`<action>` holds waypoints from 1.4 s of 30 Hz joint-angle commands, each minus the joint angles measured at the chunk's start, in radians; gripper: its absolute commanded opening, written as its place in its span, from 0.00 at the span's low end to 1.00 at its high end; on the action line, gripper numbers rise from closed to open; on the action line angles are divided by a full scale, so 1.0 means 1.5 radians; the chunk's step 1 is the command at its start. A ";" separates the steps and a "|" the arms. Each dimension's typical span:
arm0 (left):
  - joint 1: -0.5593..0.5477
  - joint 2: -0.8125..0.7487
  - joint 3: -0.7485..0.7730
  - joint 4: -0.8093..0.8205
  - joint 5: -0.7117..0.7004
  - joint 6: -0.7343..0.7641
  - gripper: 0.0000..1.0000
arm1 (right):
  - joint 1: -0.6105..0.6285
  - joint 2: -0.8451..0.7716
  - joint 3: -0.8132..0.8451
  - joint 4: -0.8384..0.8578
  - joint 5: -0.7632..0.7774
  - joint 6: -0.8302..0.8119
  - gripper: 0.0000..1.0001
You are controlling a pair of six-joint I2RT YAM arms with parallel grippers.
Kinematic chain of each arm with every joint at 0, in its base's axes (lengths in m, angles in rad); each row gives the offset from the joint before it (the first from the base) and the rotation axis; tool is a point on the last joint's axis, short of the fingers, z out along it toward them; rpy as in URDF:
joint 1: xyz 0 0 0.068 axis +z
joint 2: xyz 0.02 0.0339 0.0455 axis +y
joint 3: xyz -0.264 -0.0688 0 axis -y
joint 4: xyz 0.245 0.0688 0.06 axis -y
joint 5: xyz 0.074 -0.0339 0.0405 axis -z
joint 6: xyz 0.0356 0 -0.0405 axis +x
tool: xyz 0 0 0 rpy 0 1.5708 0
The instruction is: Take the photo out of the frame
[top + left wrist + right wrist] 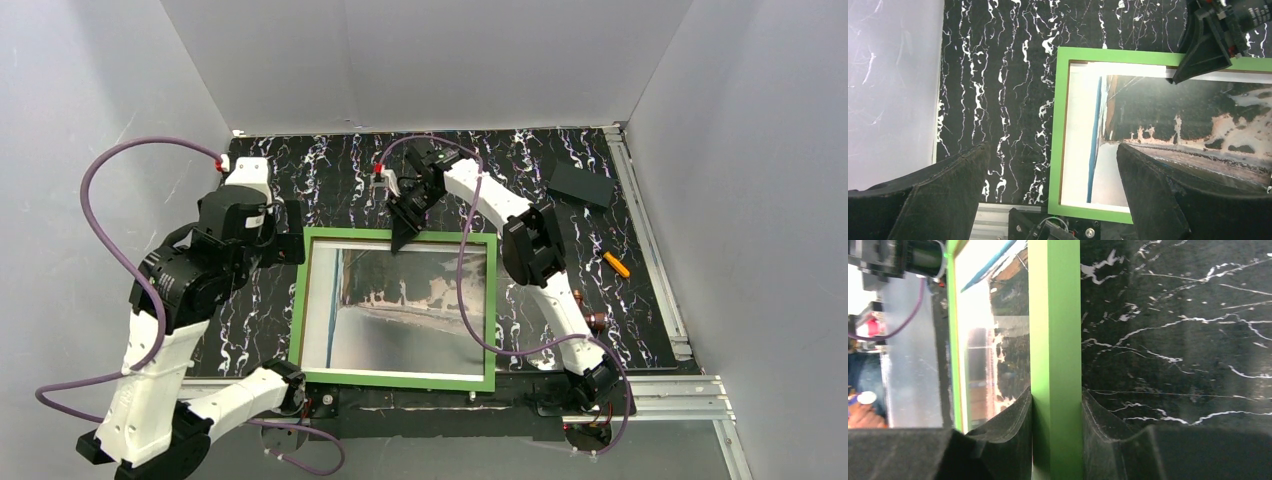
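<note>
A green frame [298,300] lies flat on a black marbled desk [540,150], with the photo [400,310] inside it showing a blue stripe along its left side. The right end effector [1055,400] grasps the frame's far edge, one finger on each side of the green bar. The left end effector [1051,150] is released, its fingers spread wide above the frame's left edge.

Black, white-veined tabletop [330,170]: green frame [395,378] lying flat near centre; dark rectangular slab [580,184] far right; small orange pen-like object [616,264] nearer.
</note>
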 commanded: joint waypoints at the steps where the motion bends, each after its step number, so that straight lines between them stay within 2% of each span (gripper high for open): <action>1: -0.013 -0.002 -0.034 0.000 -0.010 -0.011 0.98 | 0.014 0.014 -0.007 0.110 0.210 -0.075 0.01; 2: -0.014 -0.002 -0.039 0.002 -0.007 -0.012 0.98 | 0.015 0.014 -0.009 0.116 0.233 -0.076 0.07; 3: -0.014 -0.002 -0.044 0.003 -0.004 -0.014 0.98 | 0.017 0.011 -0.013 0.126 0.263 -0.078 0.21; 4: -0.015 -0.002 -0.049 0.005 0.000 -0.019 0.98 | 0.019 0.004 -0.023 0.141 0.293 -0.077 0.31; 8: -0.015 -0.006 -0.073 0.020 0.019 -0.030 0.98 | 0.017 -0.051 -0.078 0.221 0.353 -0.051 0.53; 10: -0.015 -0.006 -0.082 0.025 0.025 -0.034 0.98 | 0.016 -0.079 -0.077 0.213 0.367 -0.018 0.61; 11: -0.015 -0.006 -0.086 0.026 0.029 -0.035 0.98 | 0.015 -0.098 -0.073 0.199 0.369 0.001 0.73; 12: -0.015 -0.007 -0.089 0.026 0.031 -0.036 0.98 | 0.014 -0.117 -0.076 0.188 0.372 0.026 0.76; 15: -0.015 -0.016 -0.106 0.032 0.029 -0.036 0.98 | 0.011 -0.214 -0.155 0.169 0.424 0.133 0.80; 18: -0.015 -0.028 -0.133 0.041 0.031 -0.033 0.98 | 0.010 -0.356 -0.343 0.237 0.522 0.254 0.82; 21: -0.015 -0.037 -0.155 0.045 0.034 -0.032 0.98 | 0.004 -0.510 -0.501 0.281 0.599 0.442 0.84; 25: -0.015 -0.049 -0.187 0.049 0.056 -0.049 0.98 | -0.002 -0.613 -0.620 0.161 0.588 0.641 0.84; 28: -0.015 -0.050 -0.213 0.052 0.085 -0.070 0.98 | 0.004 -0.686 -0.755 0.163 0.598 0.799 0.85; 30: -0.015 -0.045 -0.228 0.054 0.114 -0.084 0.98 | 0.037 -0.741 -0.844 0.213 0.629 0.859 0.85; 33: -0.015 -0.026 -0.241 0.050 0.160 -0.106 0.98 | 0.072 -0.786 -0.932 0.223 0.686 0.946 0.85; 36: -0.015 -0.001 -0.247 0.038 0.210 -0.119 0.98 | 0.119 -0.797 -0.965 0.233 0.741 0.983 0.82; 42: -0.015 0.046 -0.253 0.027 0.281 -0.146 0.98 | 0.180 -0.724 -0.965 0.216 0.802 1.006 0.74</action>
